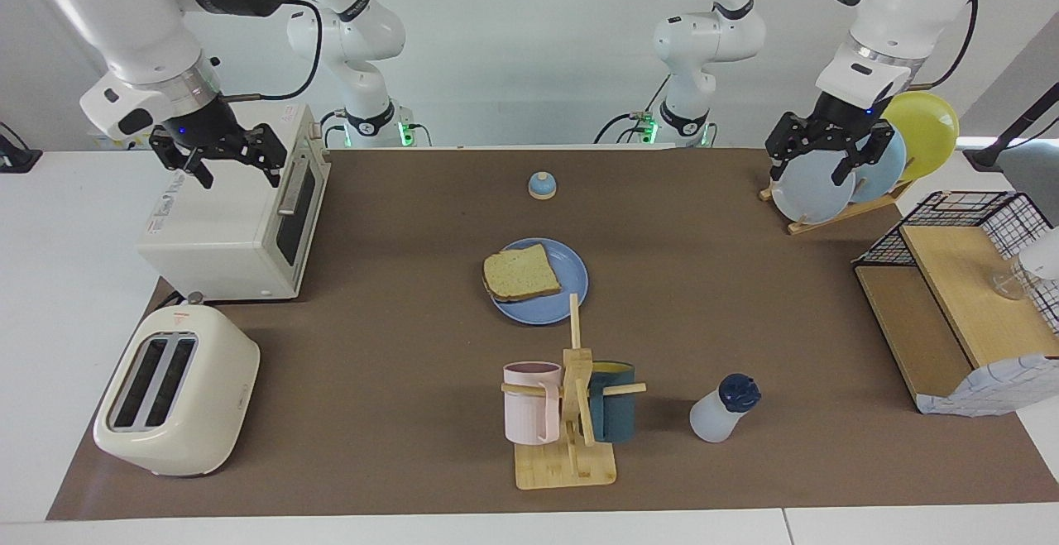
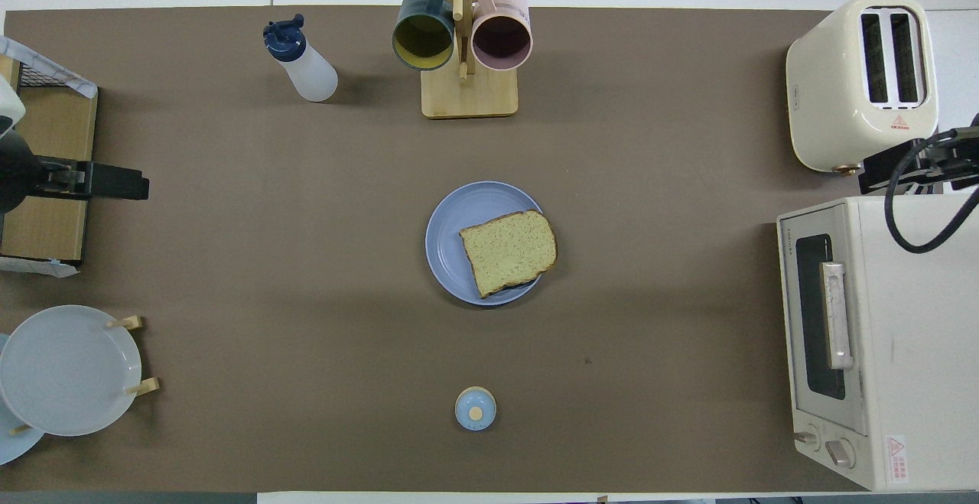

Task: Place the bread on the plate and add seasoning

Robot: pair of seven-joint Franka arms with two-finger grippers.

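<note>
With the bread [image 1: 521, 273] on the plate [image 1: 571, 272], I'd bring the left gripper [image 1: 815, 150], jaws wide and empty up by the shelf unit, squarely around the bottle [image 1: 721, 408] beside the mugs [image 1: 571, 411]; right gripper [image 1: 219, 155] waits, wide.

I see the worktop [image 1: 397, 346] under a brown mat [image 1: 728, 297]. On the mat's middle sits the blue plate [image 1: 571, 284], and a small blue-domed bell [image 1: 542, 186] stands nearer to the robots than the plate. Farther from the robots than the plate I have a wooden mug rack [image 1: 571, 454], with the seasoning bottle [image 1: 716, 413] beside it toward the left arm's end. At that end stand a plate rack [image 1: 836, 212] and a wooden shelf unit [image 1: 951, 313]. At the right arm's end sit a white oven [image 1: 223, 231] and a cream toaster [image 1: 178, 392].
</note>
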